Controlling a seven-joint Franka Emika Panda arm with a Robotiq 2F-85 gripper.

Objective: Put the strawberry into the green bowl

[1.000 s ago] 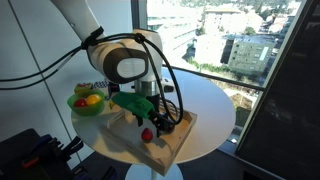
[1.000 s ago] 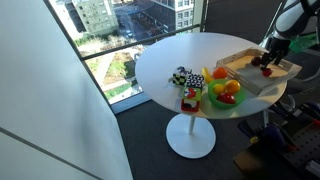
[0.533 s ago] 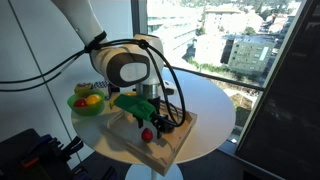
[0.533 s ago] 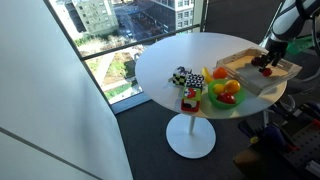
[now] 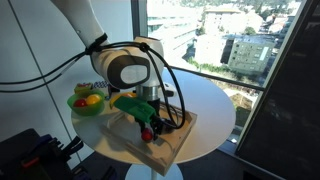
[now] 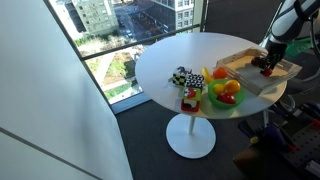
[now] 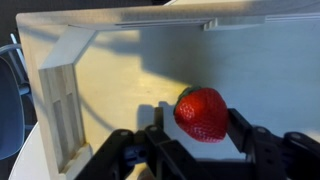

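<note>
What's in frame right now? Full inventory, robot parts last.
table: 1, white, round, by the window
wooden tray: 1, light wood, on the table near its edge
strawberry: 1, red, on the tray floor
green bowl: 1, green, on the table beside the tray
fruit: several, orange, yellow, red, in the bowl; count unclear
small items: about four, black-and-white and red, on the table by the bowl; too small to identify
arm: 1, white and black, over the tray
tool: 1, black, straddling the strawberry; grip unclear
</note>
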